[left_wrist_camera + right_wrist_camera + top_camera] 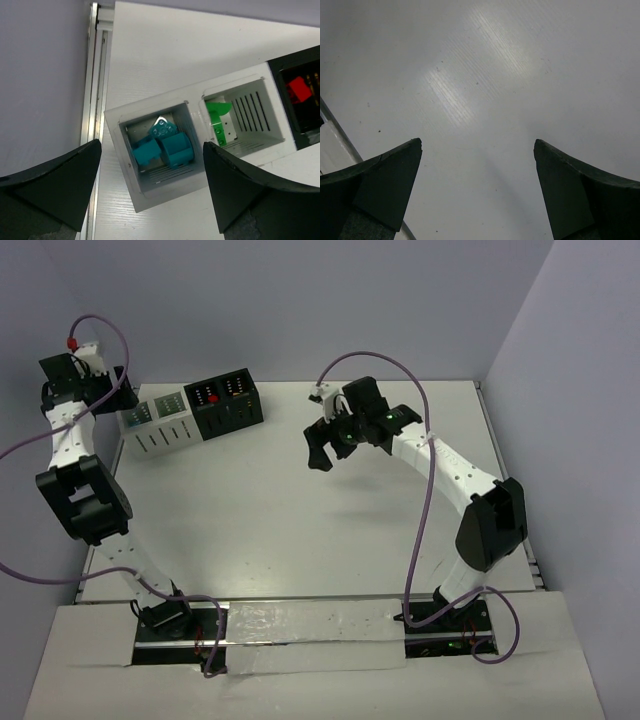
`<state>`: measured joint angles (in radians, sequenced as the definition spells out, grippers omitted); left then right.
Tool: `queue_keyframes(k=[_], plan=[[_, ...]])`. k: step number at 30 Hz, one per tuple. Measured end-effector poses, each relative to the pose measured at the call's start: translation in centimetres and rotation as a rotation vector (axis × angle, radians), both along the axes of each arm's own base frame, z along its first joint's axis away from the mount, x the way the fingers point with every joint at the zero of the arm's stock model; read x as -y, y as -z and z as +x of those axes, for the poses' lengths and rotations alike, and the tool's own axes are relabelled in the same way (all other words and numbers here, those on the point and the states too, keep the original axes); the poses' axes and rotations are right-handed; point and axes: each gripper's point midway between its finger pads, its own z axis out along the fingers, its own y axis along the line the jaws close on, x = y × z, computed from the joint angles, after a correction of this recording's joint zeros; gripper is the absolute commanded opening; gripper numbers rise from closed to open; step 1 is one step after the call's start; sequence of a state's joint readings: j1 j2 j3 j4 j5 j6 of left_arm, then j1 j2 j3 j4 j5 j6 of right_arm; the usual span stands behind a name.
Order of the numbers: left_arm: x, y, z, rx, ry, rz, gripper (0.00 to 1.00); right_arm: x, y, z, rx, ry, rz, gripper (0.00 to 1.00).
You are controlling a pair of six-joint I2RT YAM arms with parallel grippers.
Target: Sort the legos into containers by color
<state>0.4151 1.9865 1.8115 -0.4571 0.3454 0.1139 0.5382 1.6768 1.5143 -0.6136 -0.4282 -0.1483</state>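
Observation:
The white container (160,423) and the black container (227,403) stand side by side at the table's far left. In the left wrist view the white container's (165,192) left recess holds teal legos (162,145) and its right recess holds a green lego (217,122). A red lego (299,89) lies in the black container (300,60). My left gripper (152,175) is open and empty above the white container's left recess. My right gripper (318,447) is open and empty above bare table; it also shows in the right wrist view (477,170).
The table's left edge rail (95,100) runs just left of the white container. Walls close the table at the back and sides. No loose legos show on the table surface (300,510).

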Motion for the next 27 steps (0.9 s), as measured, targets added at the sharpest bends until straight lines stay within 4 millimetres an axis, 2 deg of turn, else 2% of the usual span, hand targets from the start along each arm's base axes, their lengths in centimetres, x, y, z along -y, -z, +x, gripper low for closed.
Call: queue_keyframes(k=[3, 6, 8, 10, 12, 14, 16, 18, 23, 27], plan=[[1.1, -2.0, 0.0, 0.026, 0.022, 0.011, 0.98, 1.0, -0.7, 0.6, 0.008, 0.038, 0.009, 1.0], [4.6, -5.4, -0.3, 0.07, 0.074, 0.036, 0.99, 3.4, -2.1, 1.9, 0.034, 0.119, 0.025, 1.0], [8.4, -8.3, -0.7, 0.121, 0.133, 0.061, 0.99, 5.6, -3.2, 3.0, 0.064, 0.197, 0.035, 1.0], [13.6, -11.0, -1.9, 0.175, 0.221, 0.073, 0.99, 8.0, -4.0, 3.7, 0.098, 0.278, 0.036, 1.0], [18.8, -13.2, -4.1, 0.223, 0.321, 0.06, 0.99, 10.2, -4.7, 4.0, 0.126, 0.352, 0.026, 1.0], [22.1, -14.4, -6.6, 0.255, 0.387, 0.02, 0.99, 11.6, -5.2, 3.9, 0.154, 0.403, 0.014, 1.0], [23.1, -14.7, -8.8, 0.269, 0.396, -0.026, 0.99, 12.5, -5.6, 3.6, 0.184, 0.433, 0.003, 1.0], [23.2, -14.1, -10.3, 0.259, 0.384, -0.061, 0.99, 13.2, -5.8, 3.1, 0.208, 0.46, -0.002, 1.0], [23.2, -10.1, -13.0, 0.177, 0.349, -0.101, 0.99, 15.0, -6.2, 1.8, 0.254, 0.527, -0.007, 1.0], [22.4, -8.2, -14.2, 0.141, 0.302, -0.085, 0.99, 16.6, -5.5, 0.7, 0.278, 0.582, -0.022, 1.0]])
